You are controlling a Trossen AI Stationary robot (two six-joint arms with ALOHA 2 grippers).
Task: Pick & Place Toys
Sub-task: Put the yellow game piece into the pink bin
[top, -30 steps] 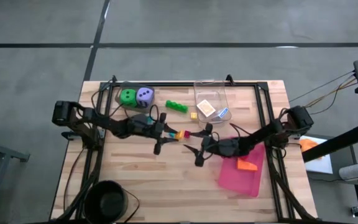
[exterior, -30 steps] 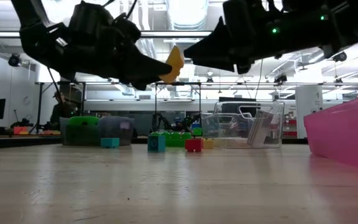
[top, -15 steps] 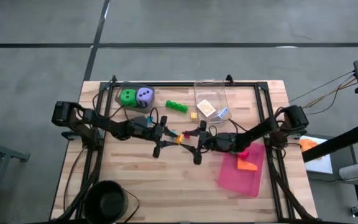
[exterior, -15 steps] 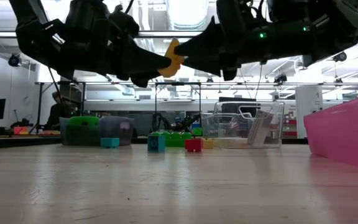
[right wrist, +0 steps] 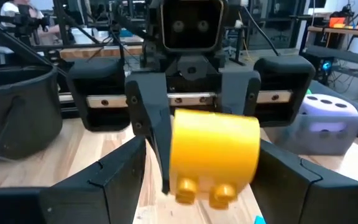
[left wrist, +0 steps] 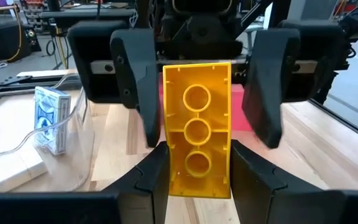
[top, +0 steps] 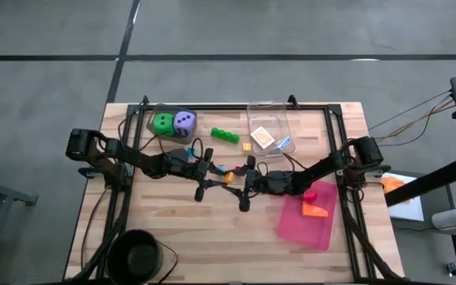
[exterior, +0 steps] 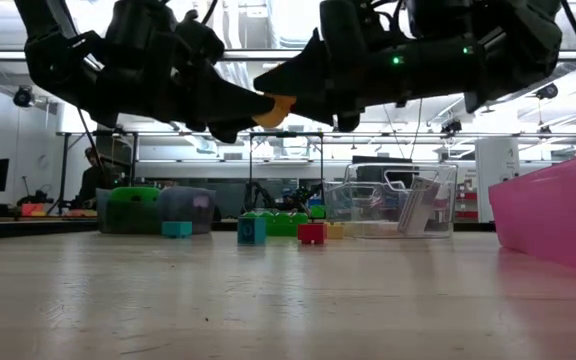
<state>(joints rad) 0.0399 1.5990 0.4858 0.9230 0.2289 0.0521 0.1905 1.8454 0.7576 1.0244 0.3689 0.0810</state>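
Observation:
My left gripper (top: 215,174) is shut on a yellow brick (left wrist: 196,140) in mid-air over the table's middle. My right gripper (top: 244,180) faces it from the table's right. It is open, and its fingers (left wrist: 132,74) stand on either side of the brick, apart from it. In the right wrist view the brick (right wrist: 215,149) sits between my own open fingers (right wrist: 114,180). The low view shows the brick (exterior: 274,108) high above the table. A green die (top: 162,123) and a purple die (top: 184,121) rest at the far left. My left gripper pinches the yellow brick's two long sides at the lower end between its two fingers. The fingers lie level, point toward the table's right and run across the brick. The brick is lifted clear and stands up from the fingers, studs toward my right gripper.
A clear box (top: 269,127) at the far middle holds two flat packets. A green brick (top: 225,135) and a small yellow brick (top: 246,147) lie near it. A pink tray (top: 303,222) at the right holds an orange brick and a red brick. A black pot (top: 139,255) stands near left.
My right gripper has gone toward the table's left, up to the left gripper, and its open fingers now stand on either side of the yellow brick. The brick has stayed lifted in my left gripper.

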